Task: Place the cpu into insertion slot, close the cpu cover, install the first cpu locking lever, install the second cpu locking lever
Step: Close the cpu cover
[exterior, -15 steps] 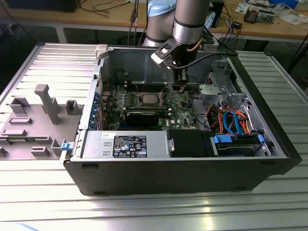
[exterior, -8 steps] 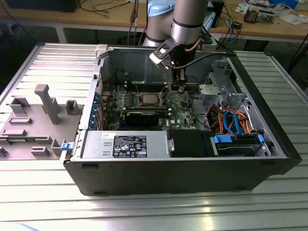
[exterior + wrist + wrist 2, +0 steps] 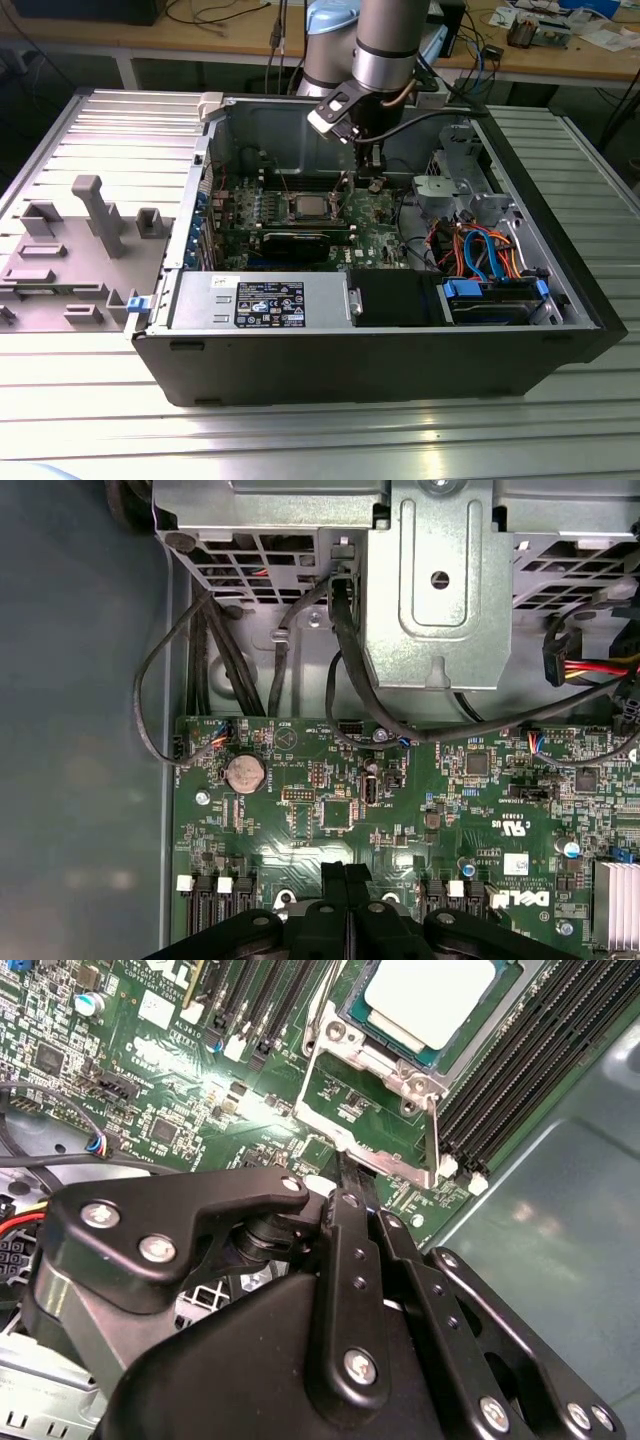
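Note:
The cpu (image 3: pixel 430 995), a square chip with a silvery top, lies in its socket on the green motherboard (image 3: pixel 330 810); it also shows in the exterior view (image 3: pixel 305 208). The cpu cover (image 3: pixel 370 1150), a silvery frame with a square window, is swung open off the chip on the side toward my gripper. A thin lever rod (image 3: pixel 433 1135) runs along the frame's side. My gripper (image 3: pixel 352 1175) is shut with nothing between its fingers, its tips right at the cover's outer edge. Seen from the exterior view, the gripper (image 3: pixel 372 182) hangs to the right of the socket. The shut fingers (image 3: pixel 333 880) appear in the first wrist view.
The open computer case (image 3: pixel 560 280) walls in the board. A metal drive cage (image 3: pixel 460 190) and coloured cables (image 3: pixel 480 250) lie on the exterior view's right, the power supply (image 3: pixel 260 300) in front. Memory slots (image 3: pixel 520 1080) flank the socket. A grey fixture (image 3: pixel 90 210) stands on the exterior view's left.

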Controlling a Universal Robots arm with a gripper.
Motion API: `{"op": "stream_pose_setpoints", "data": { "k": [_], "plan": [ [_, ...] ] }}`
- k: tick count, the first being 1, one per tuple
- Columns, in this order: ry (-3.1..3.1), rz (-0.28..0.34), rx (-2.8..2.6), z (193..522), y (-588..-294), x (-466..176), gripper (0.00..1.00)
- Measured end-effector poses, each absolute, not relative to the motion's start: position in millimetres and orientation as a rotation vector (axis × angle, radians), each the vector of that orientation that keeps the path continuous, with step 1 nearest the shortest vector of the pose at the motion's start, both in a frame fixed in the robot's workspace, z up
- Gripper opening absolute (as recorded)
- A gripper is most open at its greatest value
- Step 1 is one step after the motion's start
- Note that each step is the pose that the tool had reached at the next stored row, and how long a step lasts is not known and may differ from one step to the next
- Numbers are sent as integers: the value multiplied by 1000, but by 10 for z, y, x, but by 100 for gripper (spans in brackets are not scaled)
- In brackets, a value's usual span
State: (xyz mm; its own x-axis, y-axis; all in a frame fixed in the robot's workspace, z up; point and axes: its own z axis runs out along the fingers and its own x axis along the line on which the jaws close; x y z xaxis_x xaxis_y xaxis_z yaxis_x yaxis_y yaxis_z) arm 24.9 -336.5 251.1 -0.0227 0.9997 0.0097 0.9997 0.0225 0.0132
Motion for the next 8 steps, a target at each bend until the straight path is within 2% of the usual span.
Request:
{"op": "stream_pose_setpoints", "data": {
  "k": [8],
  "plan": [
    [2245, 25, 2194, 2510, -3365, 233, 11]
  ]
}}
